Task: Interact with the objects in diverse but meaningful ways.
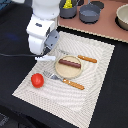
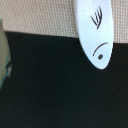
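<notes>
My gripper hangs low over the far corner of the beige placemat, at the exterior view's left. Its fingers are open. The white fish shape sits right under it. In the wrist view the fish lies half over the mat and half over the black table. The brown sausage stick lies on a round plate. The red tomato sits on the mat's near left. The grey pot with the yellow cheese wedge inside is on the brown counter.
A knife and a fork with orange handles flank the plate. A beige bowl stands at the counter's far right. A dark cable runs across the black table. A pale edge shows in the wrist view.
</notes>
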